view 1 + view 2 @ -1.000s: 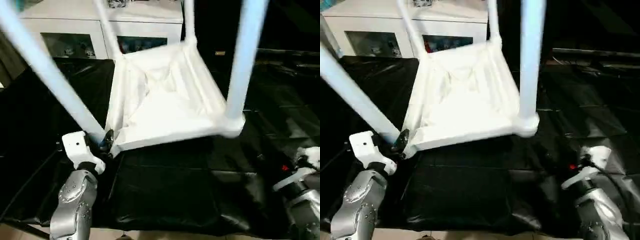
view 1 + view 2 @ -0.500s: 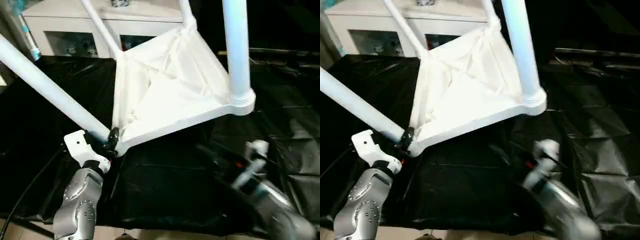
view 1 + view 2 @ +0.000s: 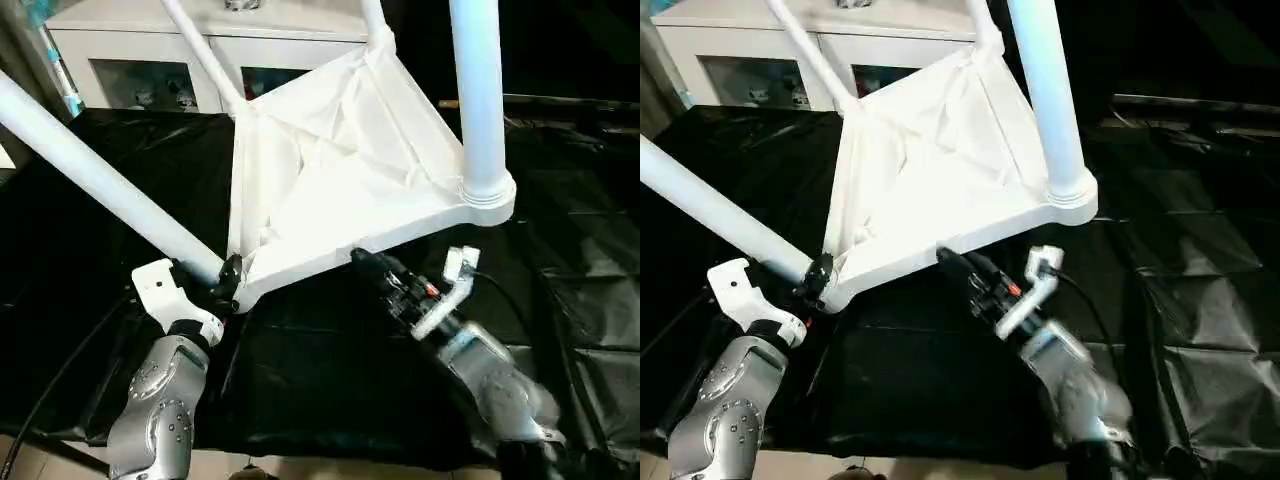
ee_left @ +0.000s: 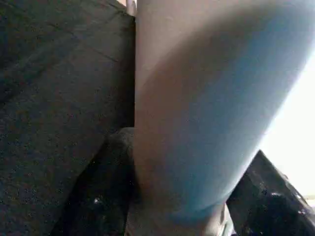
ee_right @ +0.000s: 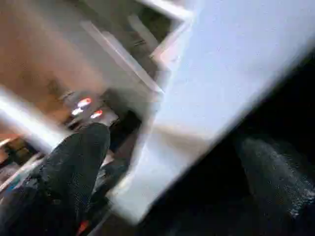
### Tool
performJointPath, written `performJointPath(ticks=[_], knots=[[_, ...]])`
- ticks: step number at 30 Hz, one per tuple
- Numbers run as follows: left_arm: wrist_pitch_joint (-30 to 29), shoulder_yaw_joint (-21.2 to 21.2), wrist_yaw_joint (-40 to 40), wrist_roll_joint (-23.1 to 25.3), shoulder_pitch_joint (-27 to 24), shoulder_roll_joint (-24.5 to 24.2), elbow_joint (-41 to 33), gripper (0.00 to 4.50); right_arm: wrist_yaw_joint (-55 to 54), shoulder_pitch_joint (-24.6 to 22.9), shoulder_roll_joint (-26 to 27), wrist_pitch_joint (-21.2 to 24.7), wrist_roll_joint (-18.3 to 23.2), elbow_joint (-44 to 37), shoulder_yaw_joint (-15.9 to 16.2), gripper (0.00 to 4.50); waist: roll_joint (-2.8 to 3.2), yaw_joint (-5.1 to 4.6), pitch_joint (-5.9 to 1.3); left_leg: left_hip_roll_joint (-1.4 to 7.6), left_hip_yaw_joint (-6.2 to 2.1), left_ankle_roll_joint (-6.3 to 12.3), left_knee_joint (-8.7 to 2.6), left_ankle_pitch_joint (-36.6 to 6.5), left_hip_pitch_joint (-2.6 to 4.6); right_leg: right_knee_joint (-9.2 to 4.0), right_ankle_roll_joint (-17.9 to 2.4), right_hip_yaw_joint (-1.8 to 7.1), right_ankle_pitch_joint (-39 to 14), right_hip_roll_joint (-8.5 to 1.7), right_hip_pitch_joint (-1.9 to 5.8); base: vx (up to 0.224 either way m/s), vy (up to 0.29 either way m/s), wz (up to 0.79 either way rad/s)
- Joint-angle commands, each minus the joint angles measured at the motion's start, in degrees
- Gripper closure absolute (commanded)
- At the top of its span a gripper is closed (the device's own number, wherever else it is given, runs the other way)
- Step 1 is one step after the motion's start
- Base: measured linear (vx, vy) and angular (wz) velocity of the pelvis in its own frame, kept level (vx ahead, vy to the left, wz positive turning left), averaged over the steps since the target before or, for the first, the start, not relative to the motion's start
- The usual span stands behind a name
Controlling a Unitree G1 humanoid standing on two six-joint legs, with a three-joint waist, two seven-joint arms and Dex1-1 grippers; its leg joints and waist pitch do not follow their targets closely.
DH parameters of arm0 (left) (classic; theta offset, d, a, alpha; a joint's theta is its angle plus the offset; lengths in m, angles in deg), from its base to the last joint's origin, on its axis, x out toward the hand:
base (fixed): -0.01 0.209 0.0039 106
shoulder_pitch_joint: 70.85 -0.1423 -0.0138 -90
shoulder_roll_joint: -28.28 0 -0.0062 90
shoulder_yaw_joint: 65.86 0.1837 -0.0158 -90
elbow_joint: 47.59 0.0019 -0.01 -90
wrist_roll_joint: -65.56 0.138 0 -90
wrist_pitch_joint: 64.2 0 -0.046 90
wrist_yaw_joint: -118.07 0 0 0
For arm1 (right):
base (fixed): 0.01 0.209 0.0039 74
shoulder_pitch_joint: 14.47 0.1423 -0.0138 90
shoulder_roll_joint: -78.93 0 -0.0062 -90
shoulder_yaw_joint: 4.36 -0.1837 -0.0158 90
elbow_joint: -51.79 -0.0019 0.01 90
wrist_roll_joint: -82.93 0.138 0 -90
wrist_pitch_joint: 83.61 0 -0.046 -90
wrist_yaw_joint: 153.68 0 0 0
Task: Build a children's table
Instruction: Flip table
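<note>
Two grippers on table (image 3: 330, 180) now: right gripper (image 3: 365, 262) swung in, spread wide at front edge; left gripper (image 3: 222, 283) pinching leg (image 3: 100, 180). Four legs in; flip next.

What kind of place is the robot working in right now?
Probably an indoor demo or lab room: a work surface covered in black sheeting, a white cabinet with glass-fronted compartments behind it, and the upside-down children's table being assembled on top.

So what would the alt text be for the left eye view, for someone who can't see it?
A white children's table lies upside down and tilted on a black-covered surface, legs pointing up. The robot's left hand grips the near-left leg at its base, while the open right hand reaches the top's near edge. A white cabinet stands behind.
</note>
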Motion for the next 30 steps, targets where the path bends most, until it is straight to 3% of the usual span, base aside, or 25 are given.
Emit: performJointPath(ticks=[1, 3, 4, 11, 15, 16, 17, 20, 24, 27, 30], knots=[[0.19, 1.33, -2.03, -4.86, 1.2, 1.67, -3.24, 2.21, -3.44, 2.2, 1.08, -1.85, -0.43, 3.25, -1.96, 0.0, -0.17, -0.08, -3.83, 4.03, -1.48, 2.53, -3.71, -4.86, 1.22, -3.86, -11.85, 3.54, 0.87, -5.83, 1.9, 0.0, 0.0, 0.0], [0.0, 1.58, -2.27, -4.68, 1.17, 1.62, -3.06, 2.21, -5.1, 5.6, 2.89, -2.77, 0.79, 7.74, -3.84, 0.0, -0.24, -0.05, -3.78, 4.05, -1.47, 2.2, -3.79, -5.65, 1.22, -3.87, -11.7, 3.61, 0.28, -5.82, 1.95, 0.0, 0.0, 0.0], [-0.12, 1.78, -2.44, -4.52, 1.1, 1.58, -2.96, 2.21, -5.72, 7.68, 3.94, -3.24, 1.6, 10.4, -4.84, 0.0, 0.26, -0.16, -3.85, 4.05, -1.61, 1.83, -3.9, -6.45, 1.12, -3.89, -11.64, 3.55, -0.07, -5.91, 2.07, 0.0, 0.0, 0.0], [-0.52, 2.78, -2.9, -3.78, 0.86, 1.49, -3.23, 2.22, -4.97, 12.72, 6.13, -3.37, 3.48, 15.53, -6.09, 0.0, 0.2, -0.19, -4.11, 4.04, -1.59, 2.34, -3.73, -4.67, 1.07, -3.35, -12.08, 3.45, 4.51, -5.79, 2.29, 0.0, 0.0, 0.0], [-0.15, 4.81, -3.5, -1.41, 0.14, 0.7, -3.69, 2.24, -5.6, 16.79, 7.65, -2.9, 5.91, 19.84, -10.18, 0.0, 0.06, -0.26, -3.95, 4.09, -1.52, 2.29, -3.88, -6.0, 1.07, -3.54, -12.19, 3.46, 1.78, -5.87, 2.21, 0.0, 0.0, 0.0], [-0.15, 4.81, -3.5, -1.41, 0.14, 0.7, -3.69, 2.25, -5.6, 16.79, 7.65, -2.9, 5.91, 19.84, -10.18, 0.0, 0.12, -0.29, -3.79, 4.08, -1.48, 1.77, -4.01, -7.48, 1.12, -3.92, -11.74, 3.48, -1.18, -5.87, 2.16, 0.0, 0.0, 0.0], [0.28, 6.1, -3.9, 0.02, -0.19, 0.04, -3.81, 2.26, -5.43, 18.12, 7.67, -2.33, 6.67, 21.37, -11.11, 0.18, 0.07, -0.35, -3.77, 4.14, -1.51, 1.48, -4.07, -7.78, 1.18, -3.96, -11.6, 3.47, -1.77, -5.83, 2.13, 0.0, 0.0, 0.0], [1.04, 7.56, -4.37, 1.6, -0.47, -0.61, -3.74, 2.27, -5.02, 18.92, 7.5, -1.69, 6.81, 22.5, -11.21, 0.39, 0.03, -0.53, -3.55, 4.1, -1.5, 0.74, -4.31, -9.78, 1.22, -4.41, -10.77, 3.5, -5.53, -5.81, 1.98, 0.0, 0.0, 0.0], [2.73, 9.76, -5.06, 3.82, -0.9, -1.43, -3.69, 2.31, -3.46, 18.69, 6.98, -1.04, 4.05, 23.92, -9.34, 0.75, 0.06, -0.77, -3.46, 4.0, -1.57, -0.25, -4.5, -11.05, 1.15, -4.71, -9.88, 3.53, -8.82, -5.78, 1.87, 0.0, 0.0, 0.0], [3.45, 10.04, -5.04, 4.36, -0.94, -1.7, -3.68, 2.31, -3.13, 18.61, 7.05, -0.43, 3.91, 24.07, -9.52, 0.99, -0.04, -0.77, -3.6, 3.93, -1.5, 0.01, -4.3, -10.14, 1.09, -4.67, -10.14, 3.61, -7.8, -5.91, 1.89, 0.0, 0.0, 0.0], [4.45, 10.55, -5.26, 5.36, -1.22, -2.35, -3.44, 2.31, -4.31, 18.79, 6.8, -0.68, 3.89, 24.96, -10.67, 1.22, 0.32, -0.74, -3.92, 3.95, -1.5, 1.08, -4.0, -7.08, 1.01, -4.06, -10.97, 3.46, -2.93, -5.68, 1.85, 0.0, 0.0, 0.0]])
